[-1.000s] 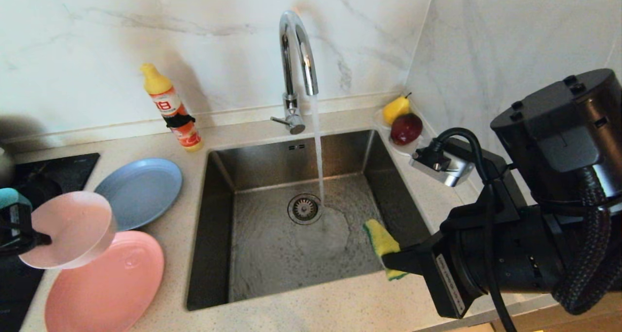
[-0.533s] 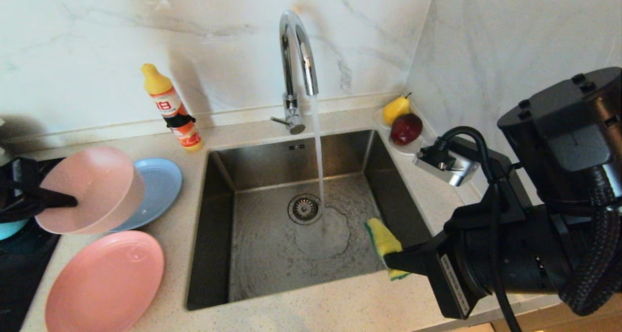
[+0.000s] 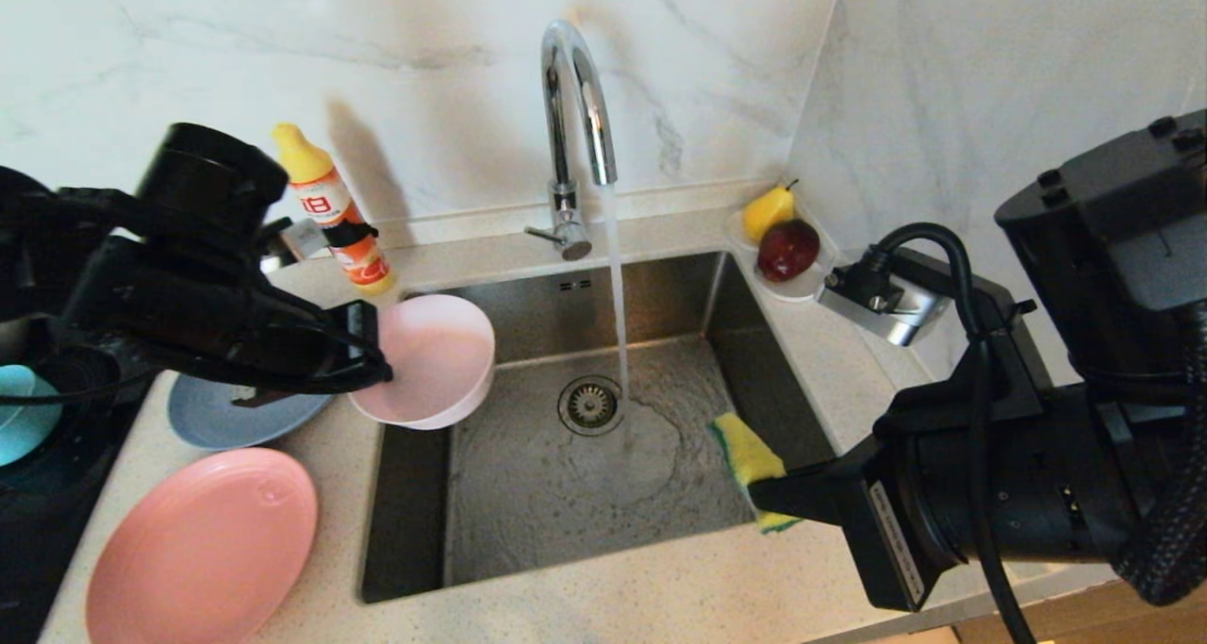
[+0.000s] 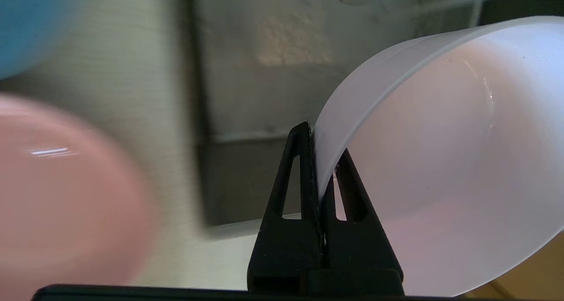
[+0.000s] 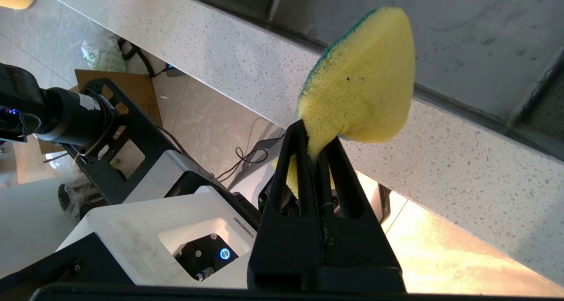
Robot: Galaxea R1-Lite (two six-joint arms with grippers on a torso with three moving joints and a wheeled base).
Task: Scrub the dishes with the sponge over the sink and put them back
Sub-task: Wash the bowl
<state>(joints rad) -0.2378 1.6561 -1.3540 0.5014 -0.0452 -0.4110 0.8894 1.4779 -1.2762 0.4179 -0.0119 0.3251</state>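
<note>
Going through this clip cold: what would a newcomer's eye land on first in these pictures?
Probably the running water from the chrome tap falling into the steel sink near the drain. Next, the left gripper pinching the rim of a pale pink bowl, held tilted over the sink's left edge. At the sink's right edge, the right gripper clamps a yellow sponge by its tail.

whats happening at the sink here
The left gripper is shut on the rim of the pale pink bowl, holding it tilted over the sink's left edge. The right gripper pinches the sponge at the right side. The tap runs; neither bowl nor sponge is under the stream.
</note>
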